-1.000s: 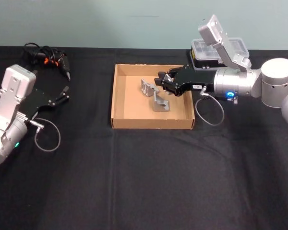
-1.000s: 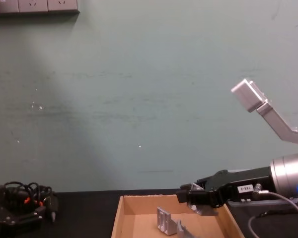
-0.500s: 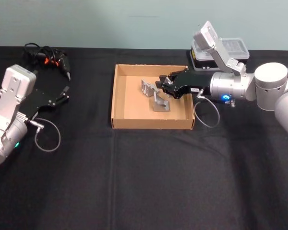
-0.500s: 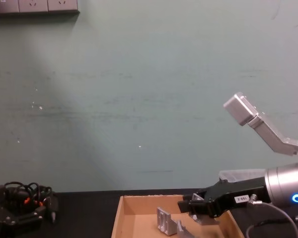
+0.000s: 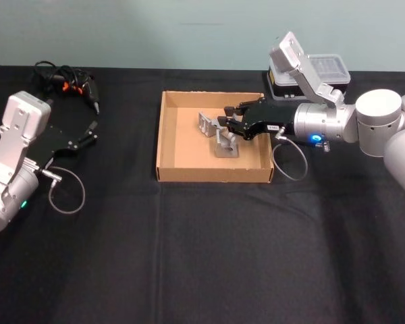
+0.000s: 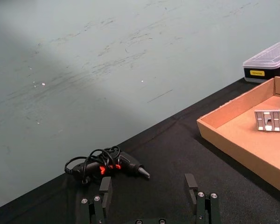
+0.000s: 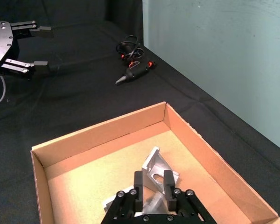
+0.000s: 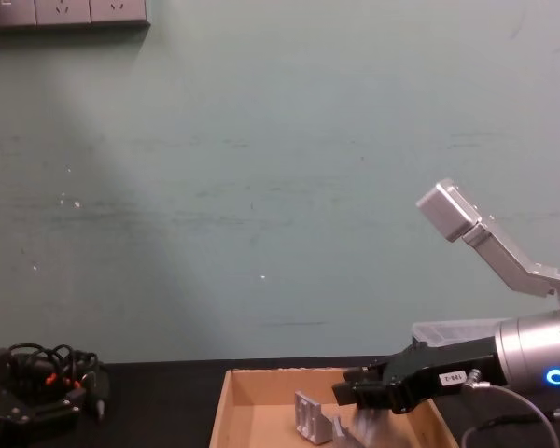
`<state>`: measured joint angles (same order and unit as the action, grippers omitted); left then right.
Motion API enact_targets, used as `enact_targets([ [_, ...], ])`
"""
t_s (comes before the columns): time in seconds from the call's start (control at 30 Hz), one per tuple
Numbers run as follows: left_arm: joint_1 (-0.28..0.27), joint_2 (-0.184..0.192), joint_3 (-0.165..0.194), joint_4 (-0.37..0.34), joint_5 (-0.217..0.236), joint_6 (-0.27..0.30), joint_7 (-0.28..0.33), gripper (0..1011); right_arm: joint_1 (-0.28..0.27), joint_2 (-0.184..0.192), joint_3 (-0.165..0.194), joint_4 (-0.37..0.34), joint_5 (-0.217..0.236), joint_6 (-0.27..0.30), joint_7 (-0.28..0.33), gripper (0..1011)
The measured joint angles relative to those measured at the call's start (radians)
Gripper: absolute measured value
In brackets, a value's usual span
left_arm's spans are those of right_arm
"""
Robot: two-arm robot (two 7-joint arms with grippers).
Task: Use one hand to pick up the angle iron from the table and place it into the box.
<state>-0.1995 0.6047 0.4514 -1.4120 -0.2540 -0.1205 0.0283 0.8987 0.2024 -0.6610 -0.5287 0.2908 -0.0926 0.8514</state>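
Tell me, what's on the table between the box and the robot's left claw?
Nothing: in the head view, bare black table runs from the box to the left gripper, which is parked open. The tangled corded tool lies farther back.

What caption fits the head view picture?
Right black two-fingered gripper over silver angle irons in the tan cardboard box; left gripper parked.

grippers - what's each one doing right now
Left gripper: open, empty, parked over the table.
Right gripper: open, over the angle iron in the box.
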Motion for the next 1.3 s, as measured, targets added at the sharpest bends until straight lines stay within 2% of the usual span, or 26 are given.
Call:
enact_targets([
  [0.17, 0.000, 0.000, 0.000, 0.000, 0.000, 0.000, 0.000, 1011, -0.001, 0.001, -0.001, -0.003, 0.001, 0.000, 0.000, 397],
  [0.4, 0.000, 0.000, 0.000, 0.000, 0.000, 0.000, 0.000, 1011, -0.002, 0.002, -0.001, -0.005, 0.003, 0.001, 0.001, 632],
  [0.47, 0.000, 0.000, 0.000, 0.000, 0.000, 0.000, 0.000, 1011, -0.002, 0.003, -0.002, -0.006, 0.003, 0.001, 0.001, 664],
  [0.5, 0.000, 0.000, 0.000, 0.000, 0.000, 0.000, 0.000, 1011, -0.002, 0.003, -0.002, -0.006, 0.003, 0.001, 0.001, 731],
  [0.6, 0.000, 0.000, 0.000, 0.000, 0.000, 0.000, 0.000, 1011, -0.003, 0.003, -0.002, -0.006, 0.004, 0.001, 0.001, 822],
  [0.7, 0.000, 0.000, 0.000, 0.000, 0.000, 0.000, 0.000, 1011, -0.010, 0.008, 0.001, -0.023, 0.003, 0.004, 0.000, 877],
  [0.8, 0.000, 0.000, 0.000, 0.000, 0.000, 0.000, 0.000, 1011, -0.041, 0.032, 0.019, -0.097, 0.002, 0.021, -0.012, 985],
  [0.9, 0.000, 0.000, 0.000, 0.000, 0.000, 0.000, 0.000, 1011, -0.067, 0.054, 0.033, -0.163, 0.005, 0.036, -0.024, 1002],
  [1.0, 0.000, 0.000, 0.000, 0.000, 0.000, 0.000, 0.000, 1011, -0.135, 0.106, 0.063, -0.313, 0.022, 0.066, -0.057, 1000],
  [1.1, 0.000, 0.000, 0.000, 0.000, 0.000, 0.000, 0.000, 1011, -0.186, 0.143, 0.082, -0.418, 0.036, 0.080, -0.084, 1000],
  [1.13, 0.000, 0.000, 0.000, 0.000, 0.000, 0.000, 0.000, 1011, -0.225, 0.168, 0.096, -0.490, 0.047, 0.088, -0.102, 1000],
  [1.17, 0.000, 0.000, 0.000, 0.000, 0.000, 0.000, 0.000, 1011, -0.244, 0.181, 0.102, -0.524, 0.052, 0.093, -0.112, 1000],
  [1.2, 0.000, 0.000, 0.000, 0.000, 0.000, 0.000, 0.000, 1011, -0.288, 0.210, 0.114, -0.599, 0.061, 0.101, -0.130, 1000],
  [1.3, 0.000, 0.000, 0.000, 0.000, 0.000, 0.000, 0.000, 1011, -0.345, 0.245, 0.128, -0.691, 0.071, 0.112, -0.159, 1000],
])
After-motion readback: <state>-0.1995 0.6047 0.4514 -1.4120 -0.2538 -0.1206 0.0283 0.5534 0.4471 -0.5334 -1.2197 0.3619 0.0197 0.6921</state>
